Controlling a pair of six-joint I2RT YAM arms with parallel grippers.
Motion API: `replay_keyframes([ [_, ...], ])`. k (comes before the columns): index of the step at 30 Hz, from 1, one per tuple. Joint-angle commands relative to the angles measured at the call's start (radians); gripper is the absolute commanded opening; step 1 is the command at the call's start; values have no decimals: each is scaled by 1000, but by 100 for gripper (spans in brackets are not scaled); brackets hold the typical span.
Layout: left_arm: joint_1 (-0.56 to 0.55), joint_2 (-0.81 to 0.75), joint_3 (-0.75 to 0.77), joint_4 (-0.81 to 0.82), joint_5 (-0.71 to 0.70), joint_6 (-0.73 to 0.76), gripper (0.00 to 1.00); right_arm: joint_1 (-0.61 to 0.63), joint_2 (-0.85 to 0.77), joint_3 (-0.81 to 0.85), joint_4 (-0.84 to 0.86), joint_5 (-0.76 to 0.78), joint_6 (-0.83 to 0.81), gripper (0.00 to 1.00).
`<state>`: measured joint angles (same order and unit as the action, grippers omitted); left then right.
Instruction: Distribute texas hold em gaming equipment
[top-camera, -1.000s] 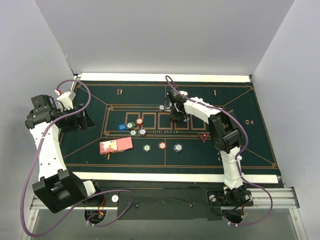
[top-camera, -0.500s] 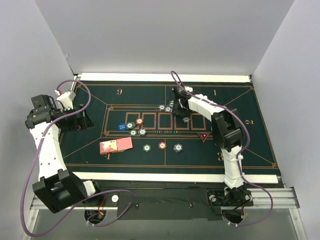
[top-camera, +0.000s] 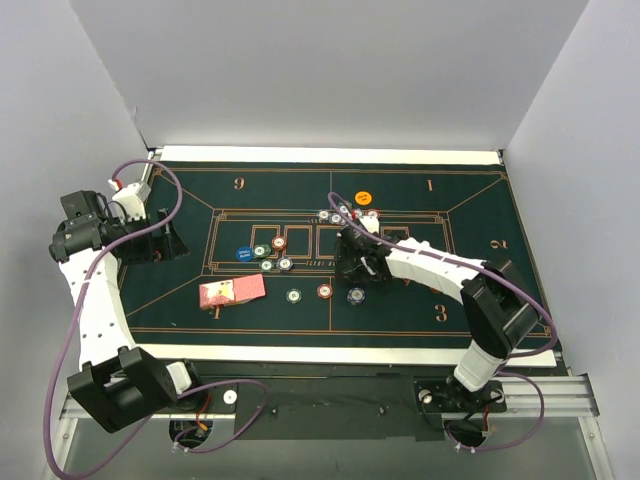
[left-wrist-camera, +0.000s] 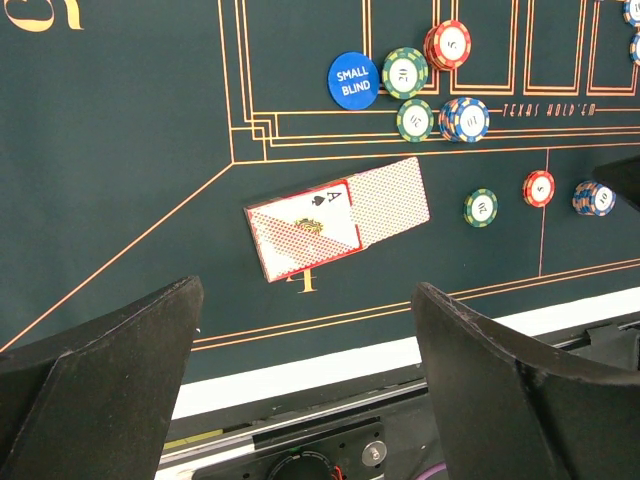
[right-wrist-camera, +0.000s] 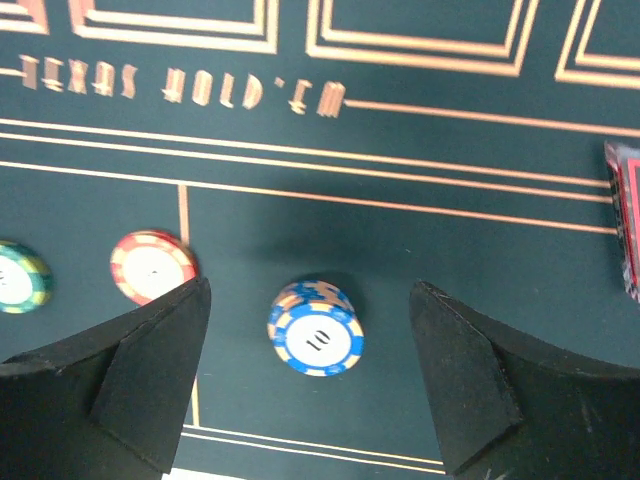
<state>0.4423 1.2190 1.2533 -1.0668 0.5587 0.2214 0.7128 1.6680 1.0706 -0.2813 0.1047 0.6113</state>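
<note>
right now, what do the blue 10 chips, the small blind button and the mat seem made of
Blue 10 chips: likely moulded plastic or clay composite, matte, striped edge inlays. Small blind button: probably smooth plastic, printed white text. Mat: looks like felt, matte, no glare.

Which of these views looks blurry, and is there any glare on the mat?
Right wrist: soft, the lettering smeared, though the blue chip reads 10. Left wrist: sharp, the blue button legible. Top: evenly lit, no glare on the mat.
</note>
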Motion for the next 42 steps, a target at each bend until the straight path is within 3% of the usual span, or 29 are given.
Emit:
replay_keyframes([
  [1,7,-29,9,-4,27,13,97,4,9,-49,5,50,24,75],
  [11,9,-19,43,-19,26,12,97,79,82,-11,-24,64,21,68],
  [23,9,-22,49,-27,26,21,97,76,26,-142,-85,191,97,49],
  [29,9,-24,47,-30,20,30,97,-31,-23,-230,-133,268,188,32],
  [36,7,-22,38,-27,26,35,97,-174,-200,-377,-145,340,312,31],
  [42,9,-16,28,-21,33,41,97,-259,-244,-402,-145,316,300,32],
])
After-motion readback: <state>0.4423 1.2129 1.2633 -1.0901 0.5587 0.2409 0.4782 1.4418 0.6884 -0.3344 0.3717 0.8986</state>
